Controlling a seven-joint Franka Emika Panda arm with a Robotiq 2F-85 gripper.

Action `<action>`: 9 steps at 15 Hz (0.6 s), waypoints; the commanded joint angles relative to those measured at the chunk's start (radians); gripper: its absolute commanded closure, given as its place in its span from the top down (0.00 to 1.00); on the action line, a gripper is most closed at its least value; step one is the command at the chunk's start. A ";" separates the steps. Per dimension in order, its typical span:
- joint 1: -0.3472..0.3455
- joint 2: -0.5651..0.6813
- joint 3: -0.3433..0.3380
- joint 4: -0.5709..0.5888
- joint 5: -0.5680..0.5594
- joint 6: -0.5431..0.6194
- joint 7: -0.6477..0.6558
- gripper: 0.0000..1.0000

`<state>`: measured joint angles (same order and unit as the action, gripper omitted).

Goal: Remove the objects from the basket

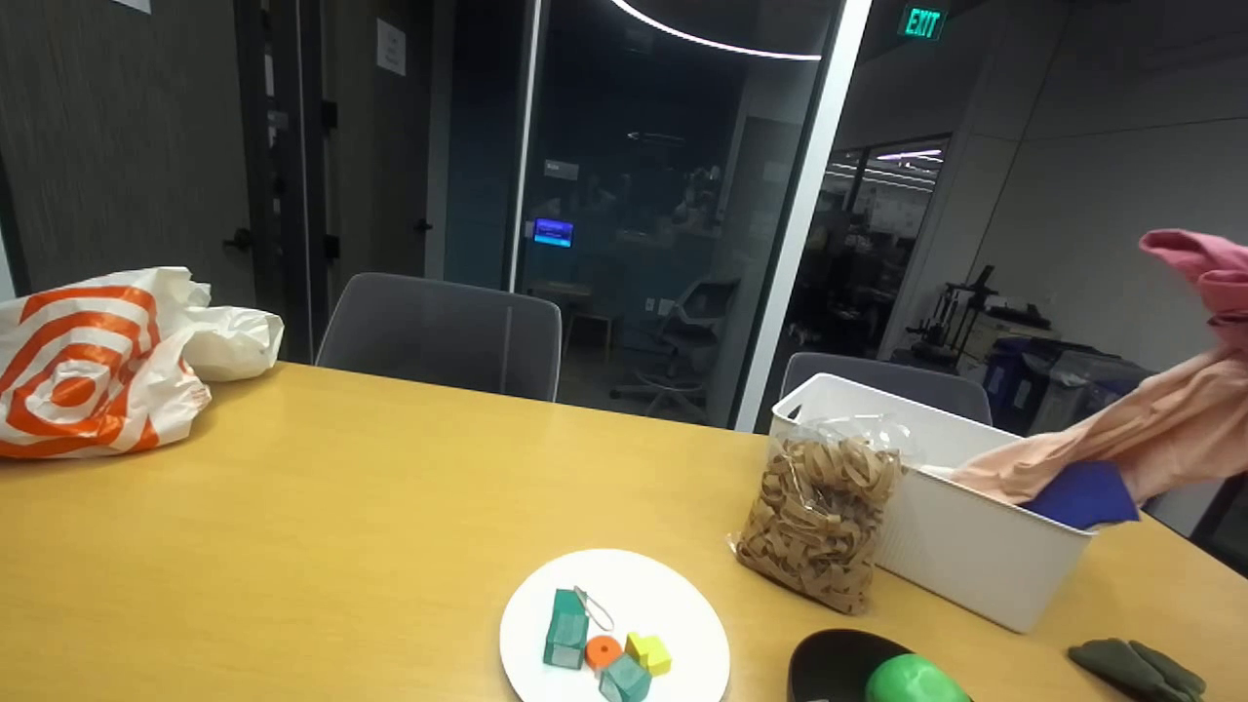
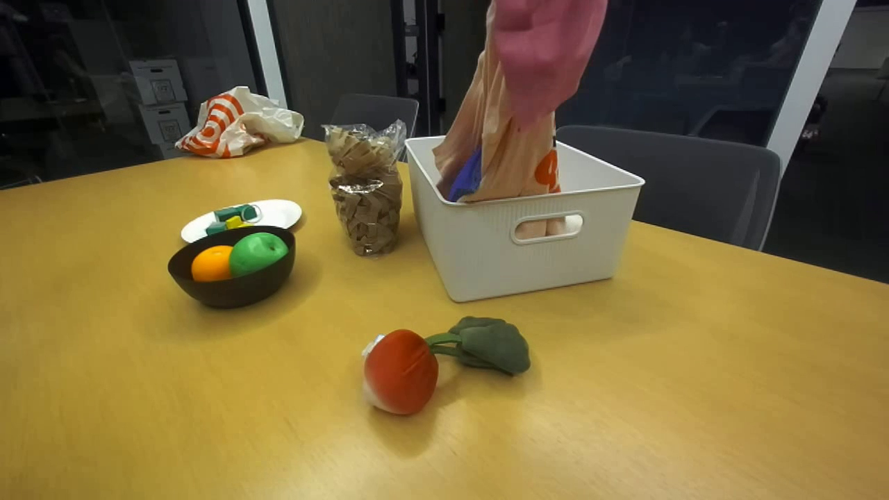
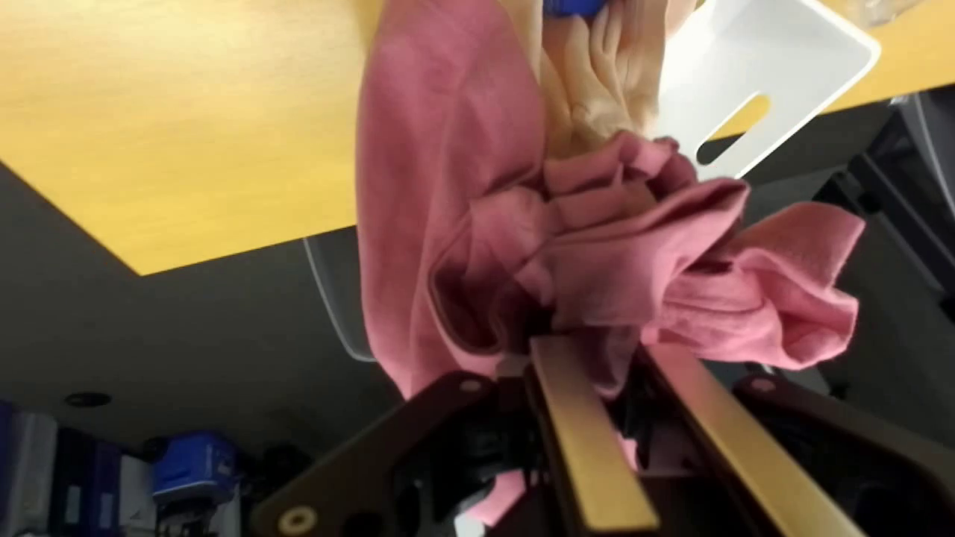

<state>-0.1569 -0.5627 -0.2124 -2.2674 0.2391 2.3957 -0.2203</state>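
Observation:
The white basket (image 1: pixel 975 561) stands on the table in both exterior views (image 2: pixel 535 269). Its slotted end wall shows in the wrist view (image 3: pixel 716 82). My gripper (image 3: pixel 606 350) is shut on bunched pink cloth (image 3: pixel 455 149) and lies outside both exterior views. The pink cloth hangs high above the basket (image 2: pixel 549 55). Below it, peach cloth (image 2: pixel 510 156) with an orange mark stretches down into the basket; I cannot tell whether both are one piece. A blue piece (image 1: pixel 1087 495) lies at the basket rim beside the peach cloth. The basket's bottom is hidden.
A clear bag of brown paper strips (image 1: pixel 824 522) stands beside the basket. Nearby are a white plate of small blocks (image 1: pixel 526 624), a black bowl of fruit (image 2: pixel 233 295) and a toy radish (image 2: pixel 401 371). A plastic shopping bag (image 1: pixel 88 370) lies farther off. Chairs line the table.

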 commanded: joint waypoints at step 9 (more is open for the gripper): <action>-0.289 -0.254 0.013 -0.051 -0.226 0.070 0.378 0.05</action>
<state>-0.3791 -0.7589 -0.2129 -2.2981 0.0561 2.4221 0.0639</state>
